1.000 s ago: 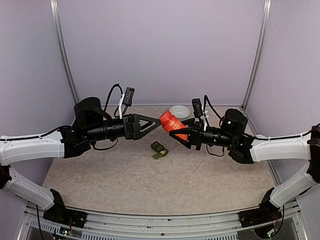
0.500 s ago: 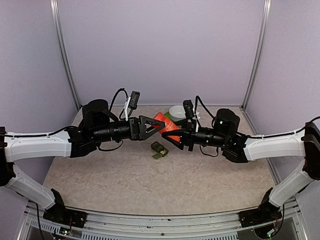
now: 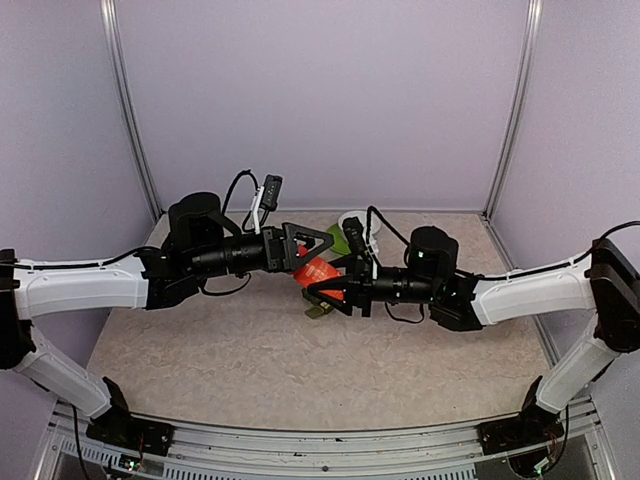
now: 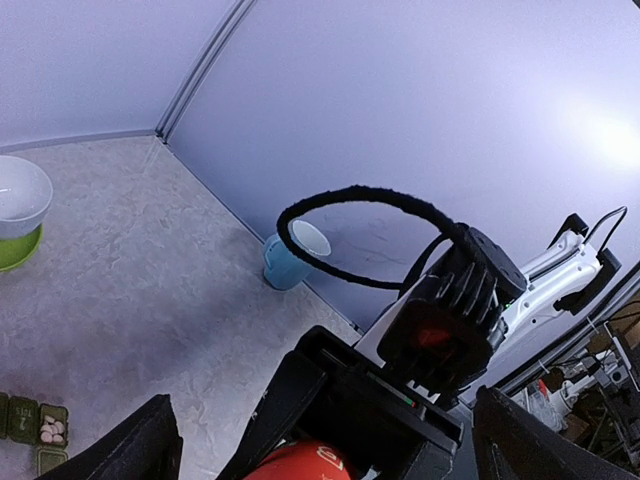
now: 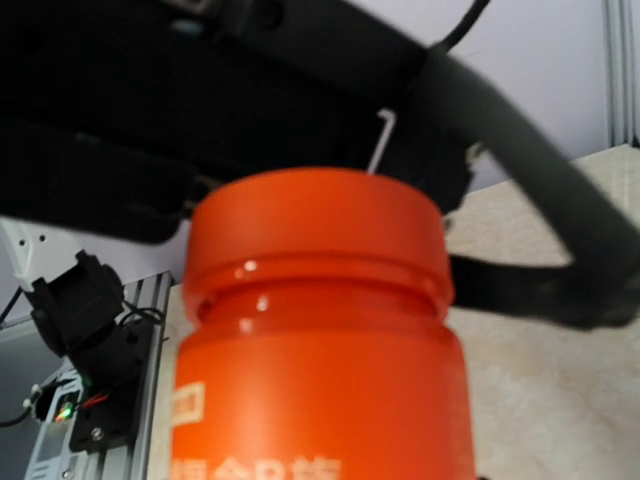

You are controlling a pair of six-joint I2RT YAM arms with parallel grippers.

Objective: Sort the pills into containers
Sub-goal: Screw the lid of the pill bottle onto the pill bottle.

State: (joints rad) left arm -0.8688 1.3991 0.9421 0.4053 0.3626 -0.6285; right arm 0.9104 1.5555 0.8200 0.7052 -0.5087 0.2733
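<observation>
lilac walls (image 3: 320, 100), mottled beige tabletop (image 3: 250, 360), green containers (image 4: 22, 418), white bowl (image 4: 18, 198)

Red bottle (image 3: 318, 272) hangs high above the containers (image 3: 315, 311), well clear of them

Glossy plastic bottle (image 5: 320, 330), plastic containers (image 4: 25, 415), matt speckled table (image 4: 150, 260)

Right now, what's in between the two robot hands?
The red bottle. The right hand holds it, with the cap pointing toward the open left hand. You can see this in the top camera view.
</observation>
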